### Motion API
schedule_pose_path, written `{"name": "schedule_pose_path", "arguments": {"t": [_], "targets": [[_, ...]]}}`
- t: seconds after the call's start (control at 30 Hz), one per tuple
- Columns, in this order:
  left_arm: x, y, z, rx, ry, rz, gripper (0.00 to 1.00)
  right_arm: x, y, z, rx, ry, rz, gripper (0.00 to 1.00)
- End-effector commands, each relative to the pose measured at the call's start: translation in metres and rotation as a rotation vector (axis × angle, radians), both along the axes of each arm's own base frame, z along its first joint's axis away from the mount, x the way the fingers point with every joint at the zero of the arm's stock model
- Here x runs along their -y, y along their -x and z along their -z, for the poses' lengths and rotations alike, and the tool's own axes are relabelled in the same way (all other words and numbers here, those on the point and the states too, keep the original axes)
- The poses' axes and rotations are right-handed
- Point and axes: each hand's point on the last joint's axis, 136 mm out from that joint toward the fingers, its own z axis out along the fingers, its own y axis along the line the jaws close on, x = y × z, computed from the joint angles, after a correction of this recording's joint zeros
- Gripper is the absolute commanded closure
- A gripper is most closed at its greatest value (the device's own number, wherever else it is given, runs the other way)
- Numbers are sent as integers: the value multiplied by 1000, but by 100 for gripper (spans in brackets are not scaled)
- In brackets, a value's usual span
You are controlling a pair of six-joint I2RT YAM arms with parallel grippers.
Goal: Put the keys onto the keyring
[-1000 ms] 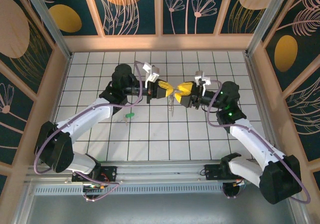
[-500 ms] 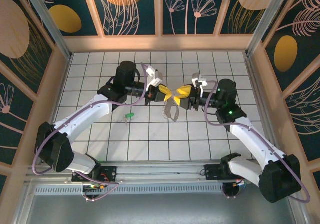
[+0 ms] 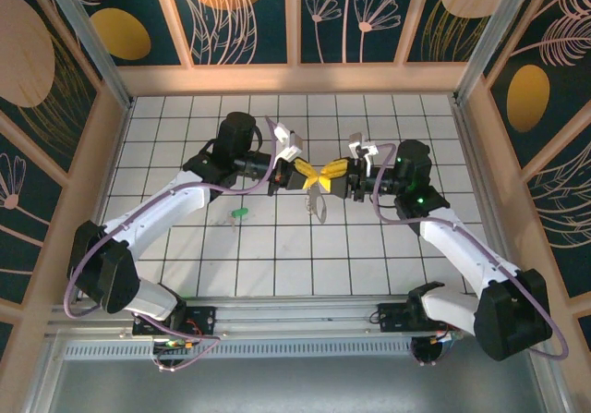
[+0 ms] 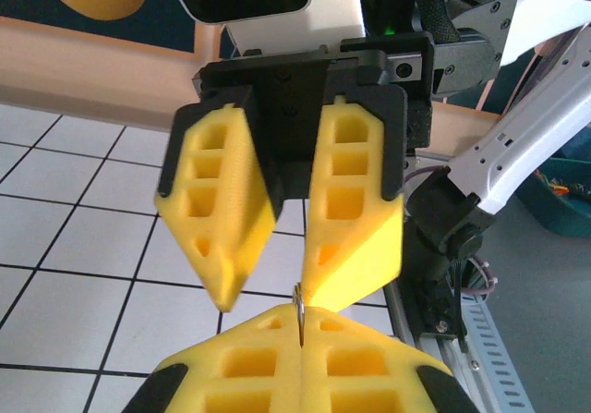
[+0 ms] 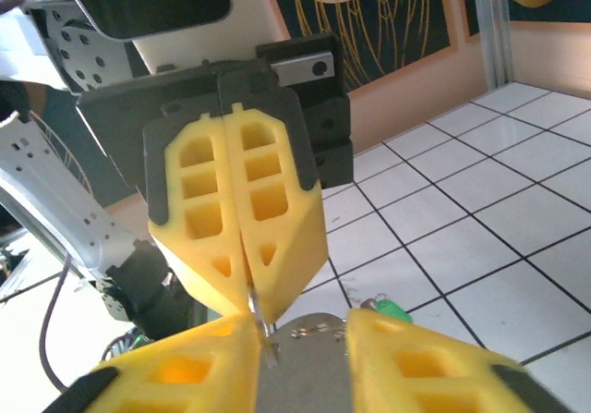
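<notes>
Hanging below the two meeting grippers, the keyring (image 3: pixel 319 206) is pinched by its wire at the top between the fingertips of the left gripper (image 5: pixel 247 293). I find that gripper clenched tight on it, pads flush with no gap. The loop droops beneath the grip and reads as a pale silvery shape in the top view; I cannot make out separate keys on it.

Directly across the keyring, tip to tip with the left one, stands the right gripper (image 4: pixel 271 288). Its fingers (image 4: pixel 355 219) are parted: one tip sits just beside the wire, the other stands off to the side and is blurred. In its own wrist view silvery metal lies in the gap between its pads, and I cannot tell whether either pad touches it. I record it as released, gripping nothing that I can confirm.

To the left of the keyring, and nearer the arm bases, a green key (image 3: pixel 239 213) lies flat on the tiled floor (image 3: pixel 277 256), well apart from the keyring and from both grippers.
</notes>
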Motion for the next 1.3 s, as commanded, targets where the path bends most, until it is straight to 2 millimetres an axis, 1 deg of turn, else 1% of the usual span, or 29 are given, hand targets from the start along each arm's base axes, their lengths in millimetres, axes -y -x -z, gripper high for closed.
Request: {"name": "schedule_pose_path", "arguments": {"t": [0.0,0.13,0.23,0.27,0.3,0.37,0.47,0.53,0.63,0.7,0.77,0.87,1.07,1.27], "targets": [[3,5,-14,33,33,48,100,-2,5,-20,67,-35,-49,80],[3,5,-15,33,38,49,100,-3,8,-21,67,-47,-77,99],[4,3,-17,35,48,34,100,-2,7,-22,68,-55,-72,100],[3,1,-18,38,56,20,96,-2,6,-24,72,-60,-59,100],[3,-1,-20,41,66,-2,87,-1,4,-24,74,-64,-40,100],[2,-7,-26,53,94,-57,75,1,0,-27,82,-75,-2,100],[-4,-21,-37,66,149,-187,68,4,-6,-32,94,-96,52,100],[-8,-28,-48,55,206,-259,65,7,-8,-36,104,-113,84,100],[-17,-35,-65,30,301,-350,63,10,-10,-42,114,-143,114,100],[-25,-40,-66,4,343,-412,60,12,-11,-46,120,-165,129,100],[-31,-41,-70,-17,384,-430,60,13,-11,-50,124,-189,140,100],[-32,-36,-68,-50,412,-392,60,14,-8,-55,128,-220,134,100],[-25,-21,-63,-83,438,-273,62,16,-4,-62,132,-267,125,100],[-20,-15,-57,-122,450,-203,62,17,0,-67,129,-305,109,100]]}}
